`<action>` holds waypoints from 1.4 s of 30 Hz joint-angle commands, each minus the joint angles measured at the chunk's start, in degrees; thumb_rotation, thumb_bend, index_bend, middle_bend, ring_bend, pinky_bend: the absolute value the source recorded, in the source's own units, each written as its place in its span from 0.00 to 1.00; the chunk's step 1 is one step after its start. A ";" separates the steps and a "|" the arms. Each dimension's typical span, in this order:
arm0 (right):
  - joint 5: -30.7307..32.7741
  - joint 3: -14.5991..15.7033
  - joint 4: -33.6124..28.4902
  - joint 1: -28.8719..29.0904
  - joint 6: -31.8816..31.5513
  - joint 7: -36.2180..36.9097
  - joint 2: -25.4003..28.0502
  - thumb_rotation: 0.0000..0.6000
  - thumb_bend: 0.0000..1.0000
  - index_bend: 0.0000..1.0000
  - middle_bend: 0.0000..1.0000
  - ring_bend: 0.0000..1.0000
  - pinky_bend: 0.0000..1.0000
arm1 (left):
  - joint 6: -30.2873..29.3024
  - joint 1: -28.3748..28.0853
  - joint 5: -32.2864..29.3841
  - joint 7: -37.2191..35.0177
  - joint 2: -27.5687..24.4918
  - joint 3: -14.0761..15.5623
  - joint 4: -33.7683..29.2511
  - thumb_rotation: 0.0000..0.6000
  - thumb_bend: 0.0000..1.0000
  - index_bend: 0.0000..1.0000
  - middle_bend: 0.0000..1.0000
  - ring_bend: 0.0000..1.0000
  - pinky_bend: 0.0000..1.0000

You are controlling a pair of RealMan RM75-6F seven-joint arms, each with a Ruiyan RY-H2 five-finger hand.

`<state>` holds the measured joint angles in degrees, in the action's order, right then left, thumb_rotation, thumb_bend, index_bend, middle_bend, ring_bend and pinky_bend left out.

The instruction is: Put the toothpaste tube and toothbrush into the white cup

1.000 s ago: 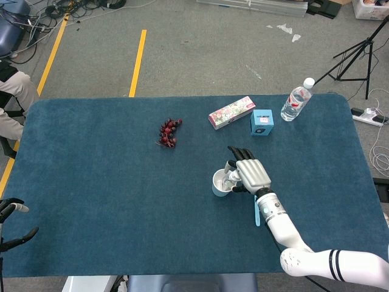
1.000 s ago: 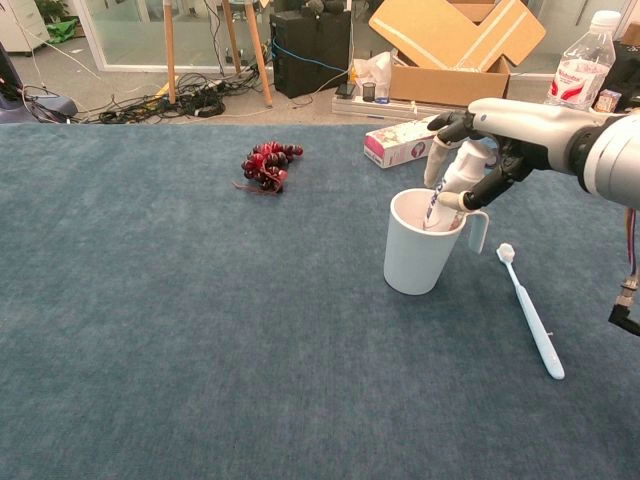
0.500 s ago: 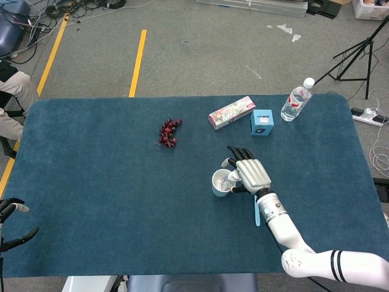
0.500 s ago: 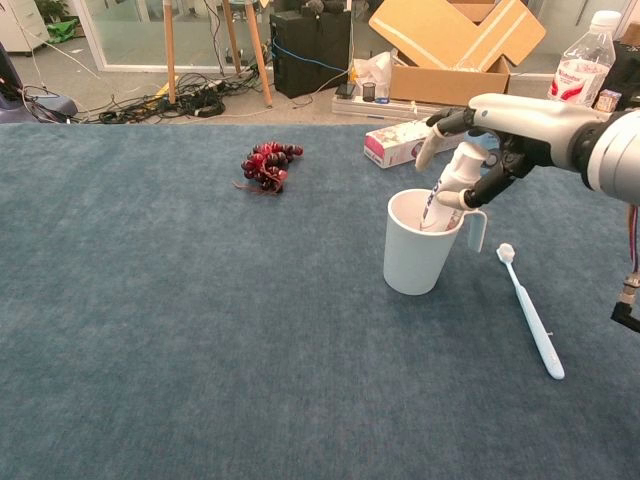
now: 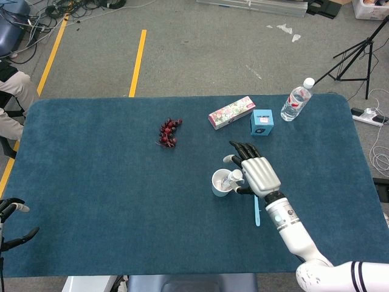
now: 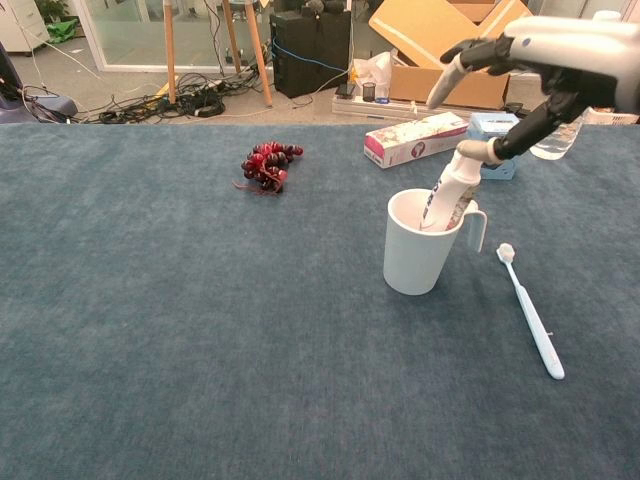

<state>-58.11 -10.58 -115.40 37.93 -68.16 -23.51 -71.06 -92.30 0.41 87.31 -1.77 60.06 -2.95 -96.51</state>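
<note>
The white cup stands on the blue table cloth right of centre. The toothpaste tube leans inside it, cap end sticking out over the rim. My right hand hovers above and to the right of the cup, fingers spread, holding nothing; its thumb tip is close to the tube's cap. The light blue toothbrush lies flat on the cloth just right of the cup, bristles towards the far side. My left hand shows at the lower left edge, off the table.
A bunch of dark red grapes lies at centre left. A pink flowered box, a small blue box and a water bottle stand at the far right. A cardboard box sits beyond the table.
My right hand has let go of the toothpaste tube and risen up and to the right, fingers spreading. The tube stays leaning in the cup.
</note>
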 commanded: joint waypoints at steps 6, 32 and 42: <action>-6.95 2.40 -7.36 -5.51 -6.55 -3.19 9.42 1.00 0.23 0.30 0.32 0.28 0.46 | -0.07 0.01 0.09 0.49 0.22 0.02 0.06 1.00 0.03 0.47 0.37 0.31 0.38; -1.03 11.90 5.17 -2.37 14.65 -11.76 15.19 1.00 0.80 0.30 0.87 0.90 0.94 | 1.06 -0.50 -0.09 2.11 1.01 0.27 -0.01 1.00 0.03 0.47 0.36 0.31 0.38; -0.21 13.99 7.48 -1.27 16.94 -14.09 11.60 1.00 0.82 0.30 0.87 0.90 0.94 | 1.10 -0.52 -0.10 2.05 1.00 0.29 0.02 1.00 0.03 0.47 0.36 0.31 0.38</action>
<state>-58.31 3.30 -108.01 36.58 -51.34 -37.50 -59.36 -91.20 -0.12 87.20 0.28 61.06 -2.67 -96.49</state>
